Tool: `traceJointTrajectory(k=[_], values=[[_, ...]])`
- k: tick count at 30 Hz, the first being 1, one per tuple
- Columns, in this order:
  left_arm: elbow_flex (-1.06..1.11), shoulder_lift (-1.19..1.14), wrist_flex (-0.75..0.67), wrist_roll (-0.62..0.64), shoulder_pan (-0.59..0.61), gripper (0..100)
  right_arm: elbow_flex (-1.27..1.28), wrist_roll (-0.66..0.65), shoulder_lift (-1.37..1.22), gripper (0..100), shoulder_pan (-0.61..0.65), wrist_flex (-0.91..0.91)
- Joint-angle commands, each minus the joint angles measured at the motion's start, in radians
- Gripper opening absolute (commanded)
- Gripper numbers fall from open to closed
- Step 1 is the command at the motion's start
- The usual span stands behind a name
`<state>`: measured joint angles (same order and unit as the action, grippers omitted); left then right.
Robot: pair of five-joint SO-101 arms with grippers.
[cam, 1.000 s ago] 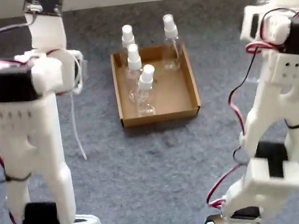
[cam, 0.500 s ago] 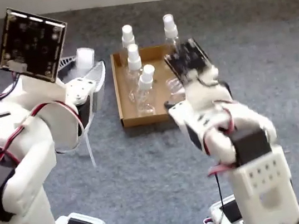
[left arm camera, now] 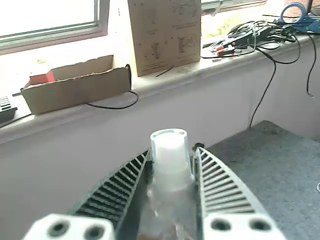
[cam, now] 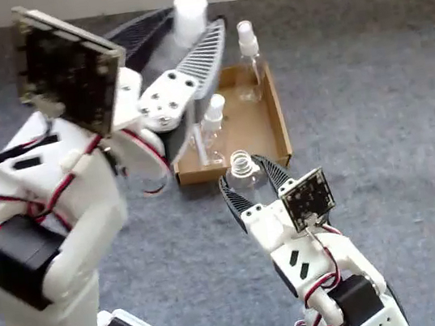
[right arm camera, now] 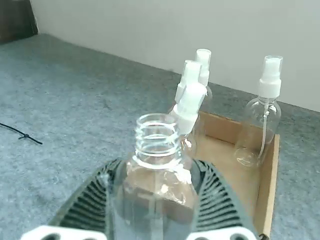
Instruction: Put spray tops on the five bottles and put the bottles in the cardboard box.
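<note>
In the high view, the open bottle point(cam: 240, 162) is clamped upright in the right claw point(cam: 244, 175), just before the box point(cam: 280, 117). The spray top point(cam: 189, 13) is clamped in the left claw point(cam: 196, 27), higher and farther back.

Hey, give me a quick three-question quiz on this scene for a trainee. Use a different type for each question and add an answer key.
1. True or false: the bottle in the right arm's jaws has a bare, threaded neck.
2. What do the left arm's jaws hold? A) a spray top B) a roll of tape C) nothing
3. Fill in: the upright capped bottle stands in the ___.
Key: 1 true; 2 A; 3 cardboard box
</note>
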<state>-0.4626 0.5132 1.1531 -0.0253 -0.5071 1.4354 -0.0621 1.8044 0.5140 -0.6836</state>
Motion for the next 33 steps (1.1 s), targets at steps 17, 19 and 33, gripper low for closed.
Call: traceJointTrajectory(k=[17, 19, 33], values=[[0.394, -0.035, -0.327, 0.054, -0.053, 10, -0.004, 0.020, 0.035, 0.4, 0.004, 0.061], [0.394, -0.035, -0.328, 0.054, -0.053, 10, -0.004, 0.020, 0.035, 0.4, 0.004, 0.059], [0.265, -0.035, -0.368, 0.055, -0.025, 10, 0.002, 0.020, 0.035, 0.4, 0.004, 0.059]])
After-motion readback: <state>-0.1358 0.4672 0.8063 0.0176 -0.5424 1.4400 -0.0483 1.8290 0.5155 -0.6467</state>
